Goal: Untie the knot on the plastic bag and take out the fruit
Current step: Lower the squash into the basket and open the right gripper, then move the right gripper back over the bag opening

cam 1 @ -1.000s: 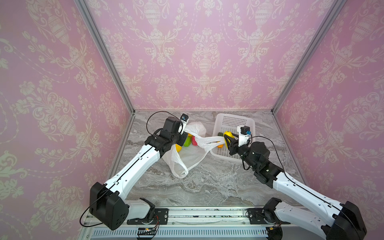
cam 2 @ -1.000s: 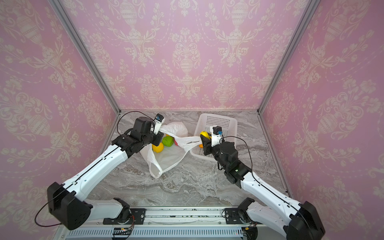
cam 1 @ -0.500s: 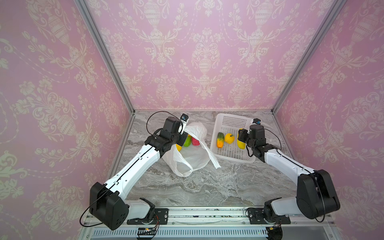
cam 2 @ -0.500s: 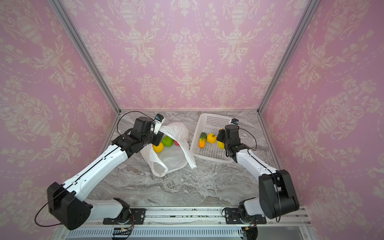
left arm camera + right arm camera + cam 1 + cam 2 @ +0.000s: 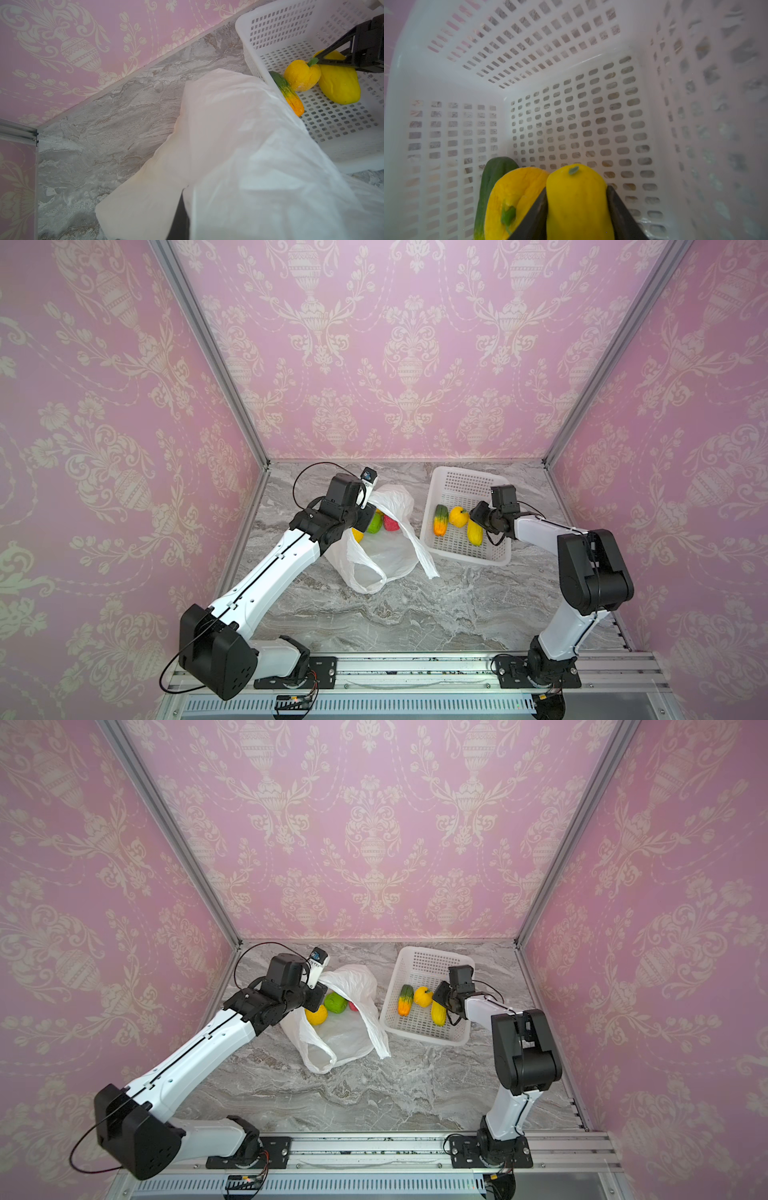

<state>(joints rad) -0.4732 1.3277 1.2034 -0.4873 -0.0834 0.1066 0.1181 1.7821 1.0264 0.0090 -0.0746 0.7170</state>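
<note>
The right claw (image 5: 577,188) is inside the basket (image 5: 465,481), its two fingers set against both flanks of a long yellow fruit (image 5: 475,532), which lies on the basket floor. I judge this the moment of setting it down.

In the right wrist view the fruit's length runs out between the fingers, with its dimpled stem end past the fingertips. In both top views it looks more crosswise to the forearm, so the exact angle is hard to call.

Just beside this claw sits a rounder yellow fruit (image 5: 457,516). Beyond that lies a green-to-orange fruit (image 5: 440,519), roughly parallel to the long yellow one, green end toward the back wall and orange end toward the front rim.

The left claw (image 5: 369,514) is closed, pinching the raised rim of the plastic bag (image 5: 386,556) and holding its mouth up off the worktop (image 5: 415,614). Just below this claw, inside the mouth, lie a green fruit (image 5: 375,523), a pink-red fruit (image 5: 390,523) and an orange-yellow fruit (image 5: 357,535). Any others under the film are hidden.

No knot shows. Both handle loops hang loose on the side away from the left claw, so the untying looks done. Three pieces are out and at least three are left to fetch.
</note>
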